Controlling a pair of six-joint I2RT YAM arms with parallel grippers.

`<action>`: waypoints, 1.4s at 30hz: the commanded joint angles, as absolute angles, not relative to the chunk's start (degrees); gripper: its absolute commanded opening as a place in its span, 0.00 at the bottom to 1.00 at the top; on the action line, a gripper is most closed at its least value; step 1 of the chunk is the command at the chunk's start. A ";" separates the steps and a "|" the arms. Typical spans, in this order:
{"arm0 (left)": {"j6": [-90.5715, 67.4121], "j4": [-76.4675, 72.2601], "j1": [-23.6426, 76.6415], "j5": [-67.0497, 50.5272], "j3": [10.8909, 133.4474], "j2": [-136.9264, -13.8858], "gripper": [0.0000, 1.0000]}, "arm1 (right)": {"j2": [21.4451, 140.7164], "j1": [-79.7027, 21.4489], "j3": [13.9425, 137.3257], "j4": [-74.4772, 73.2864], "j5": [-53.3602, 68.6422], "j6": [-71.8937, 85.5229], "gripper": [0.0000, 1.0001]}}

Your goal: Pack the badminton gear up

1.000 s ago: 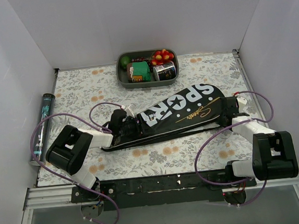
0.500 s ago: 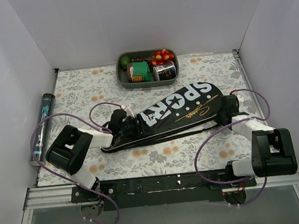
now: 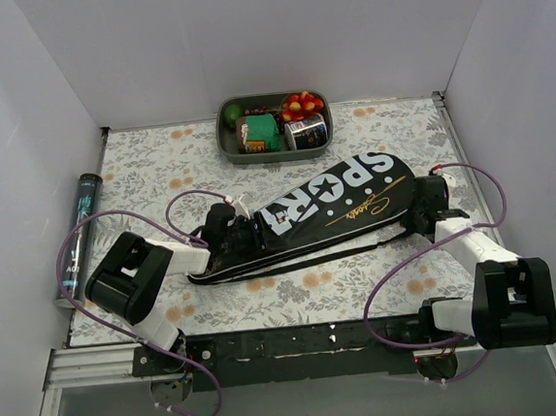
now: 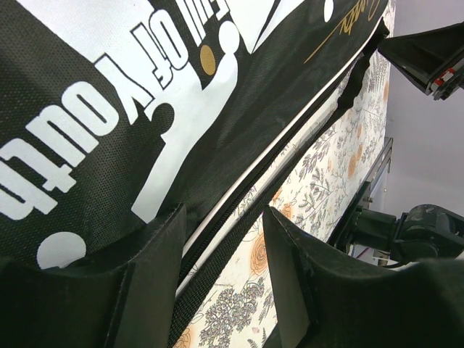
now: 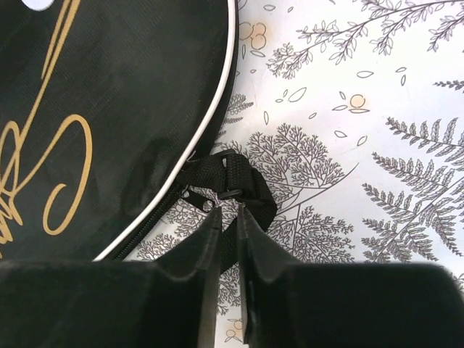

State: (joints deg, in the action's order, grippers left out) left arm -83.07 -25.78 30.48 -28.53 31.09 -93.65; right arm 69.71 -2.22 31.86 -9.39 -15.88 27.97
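Fingers (image 5: 206,254) of right gripper (image 5: 229,217) opening just over strap (image 5: 235,181) at cover (image 3: 326,204) edge. Left gripper (image 4: 223,217) fingers (image 4: 156,275) standing spread, straddling cover rim. Cover lying diagonally on floral cloth (image 3: 158,170) between both grippers, just before tray (image 3: 224,145).

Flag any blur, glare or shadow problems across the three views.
Top external: even soft light, sharp, cover lettering readable, no harsh shadows. Left wrist: left fingers dark and out of focus, cover print crisp, far background soft. Right wrist: right fingers blurred in the foreground, faint sheen on the cover, strap and tablecloth sharp.

One cover (image 3: 308,215), tray (image 3: 273,156) and probable tube (image 3: 78,235).
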 commanded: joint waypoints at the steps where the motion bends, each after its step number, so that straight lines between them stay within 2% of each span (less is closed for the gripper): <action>1: -81.47 -23.38 30.15 -28.04 29.53 -93.78 0.47 | 71.19 -2.02 34.54 -10.20 -14.68 25.23 0.25; 5: -81.30 -23.20 30.23 -27.95 29.44 -93.60 0.46 | 71.54 -2.02 34.54 -9.06 -11.78 23.73 0.37; 8: -81.30 -23.29 30.24 -28.12 29.62 -93.78 0.46 | 71.72 -2.02 34.98 -8.97 -10.90 22.50 0.40; 18: -81.21 -23.47 30.23 -28.21 29.88 -94.57 0.46 | 73.30 -3.16 35.51 -8.53 -10.19 20.22 0.36; 33: -80.86 -23.73 30.23 -28.56 29.80 -94.92 0.46 | 78.93 -13.18 41.05 -12.48 -27.15 16.17 0.35; 42: -80.86 -24.43 30.15 -28.92 29.71 -95.45 0.46 | 75.41 -14.33 39.99 -15.20 -26.90 15.82 0.35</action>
